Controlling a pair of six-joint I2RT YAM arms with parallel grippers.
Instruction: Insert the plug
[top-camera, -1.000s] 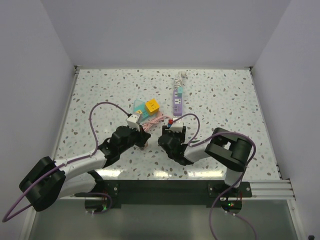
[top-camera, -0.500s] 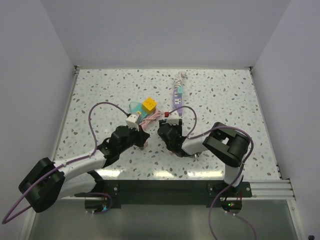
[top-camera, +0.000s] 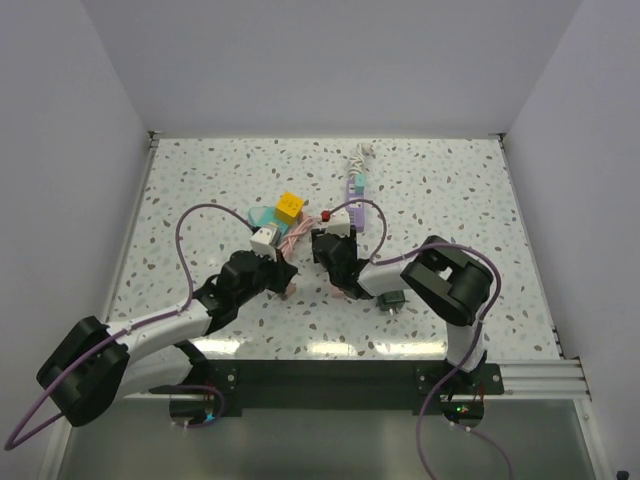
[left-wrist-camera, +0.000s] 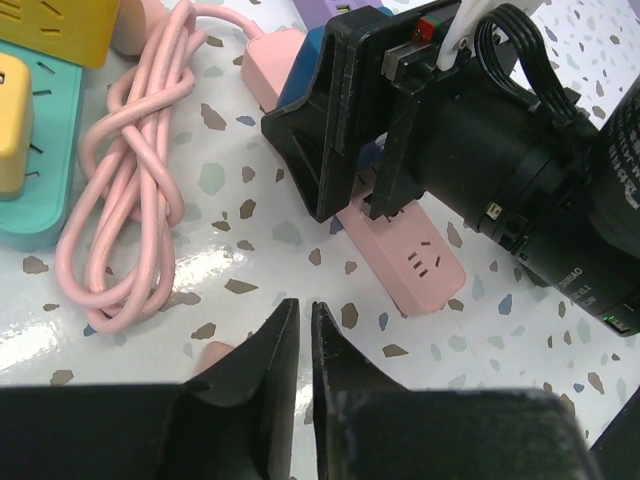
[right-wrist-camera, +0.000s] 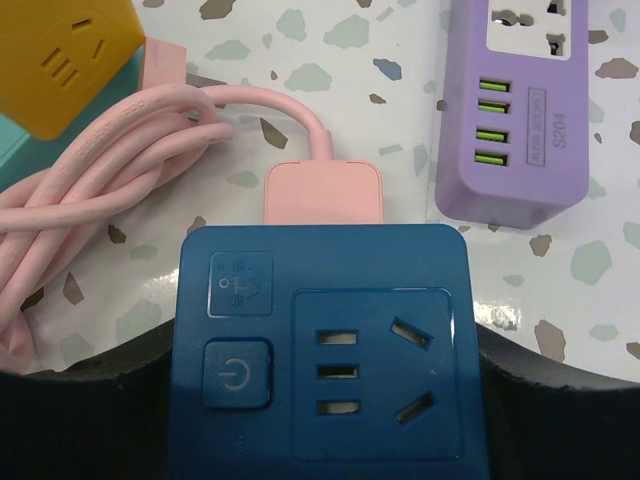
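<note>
R gripper (right-wrist-camera: 322, 405) is clamped on blue socket block (right-wrist-camera: 322, 300), held just over pink pwr strip (left-wrist-camera: 415, 255). L gripper (left-wrist-camera: 304, 330) is closed to a slit; nothing seen gripped.

walls (top-camera: 330, 60): plain white | tabletop (top-camera: 450, 200): speckled terrazzo, glare near front

A pink plug (left-wrist-camera: 213, 357), mostly hidden, lay near the blue socket block (right-wrist-camera: 322, 350), whose outlet slots stood empty beside its power button.
</note>
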